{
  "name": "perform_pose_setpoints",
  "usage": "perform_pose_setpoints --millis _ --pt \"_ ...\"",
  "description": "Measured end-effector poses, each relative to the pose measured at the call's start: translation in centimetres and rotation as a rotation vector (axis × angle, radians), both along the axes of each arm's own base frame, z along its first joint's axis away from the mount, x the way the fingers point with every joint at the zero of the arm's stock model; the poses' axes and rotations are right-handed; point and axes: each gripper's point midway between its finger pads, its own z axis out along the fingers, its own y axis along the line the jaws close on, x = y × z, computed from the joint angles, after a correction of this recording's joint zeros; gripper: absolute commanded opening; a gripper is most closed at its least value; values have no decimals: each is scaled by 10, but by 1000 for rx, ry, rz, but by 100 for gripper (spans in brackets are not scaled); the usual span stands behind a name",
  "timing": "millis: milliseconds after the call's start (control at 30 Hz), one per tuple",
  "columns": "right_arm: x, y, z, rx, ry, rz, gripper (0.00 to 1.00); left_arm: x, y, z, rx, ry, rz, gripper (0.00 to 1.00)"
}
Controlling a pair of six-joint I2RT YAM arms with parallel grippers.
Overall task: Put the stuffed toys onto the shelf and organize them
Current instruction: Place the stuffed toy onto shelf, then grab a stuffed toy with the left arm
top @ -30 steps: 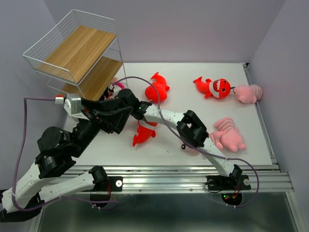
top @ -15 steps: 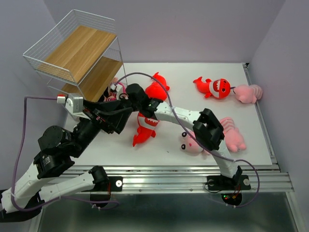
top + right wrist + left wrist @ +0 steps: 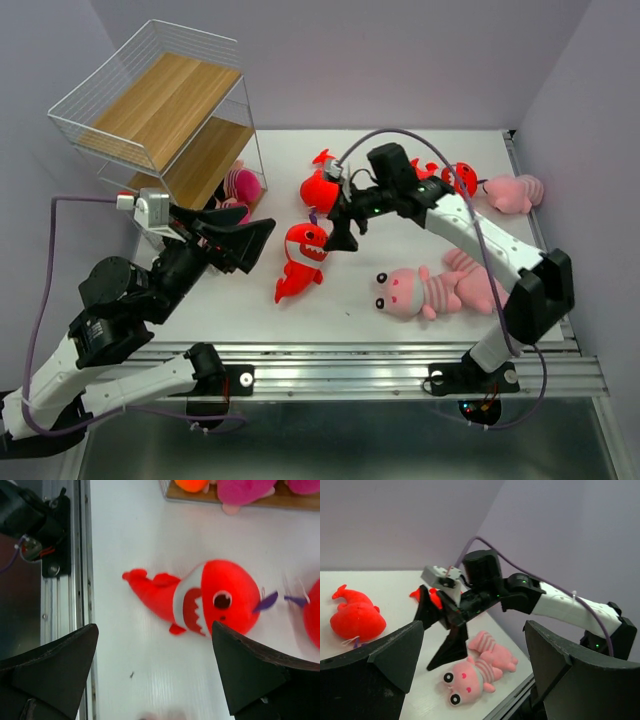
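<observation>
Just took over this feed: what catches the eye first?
A toothy red fish lies mid-table, with the open right gripper hovering just beside it, empty. At far left stands the slanted shelf, with pink toys on its lowest tier. A pink striped toy lies front right.

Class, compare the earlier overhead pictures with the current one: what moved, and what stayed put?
The right end effector swung back from the shelf to hover over the red fish, open and empty. A pink toy sits on the bottom tier. The left end effector and the other toys stayed put.
</observation>
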Motion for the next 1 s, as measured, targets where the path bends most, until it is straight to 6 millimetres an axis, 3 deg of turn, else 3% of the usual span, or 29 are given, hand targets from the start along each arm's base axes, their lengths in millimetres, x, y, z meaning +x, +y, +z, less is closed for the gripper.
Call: perform_pose_setpoints --millis 167,267,333,433,533,733,1000 --pt "-11 -79 5 -14 -26 -111 100 12 -24 -22 54 79 -8 93" --pt "-21 -116 -4 -31 -30 -182 100 26 -47 -51 145 154 -7 91" --pt "-38 -130 -13 -43 -33 -194 100 36 -64 -77 227 210 -1 91" --pt "-58 -145 -25 -58 -43 -203 100 56 -84 -123 369 301 21 88" --pt "-66 -154 -30 -72 -63 -218 100 77 -91 -163 478 381 41 84" --pt "-67 -162 -44 -94 -54 -238 100 130 -70 -214 568 503 122 81" --pt "-67 -167 -50 -93 -35 -249 100 165 -57 -279 668 626 190 81"
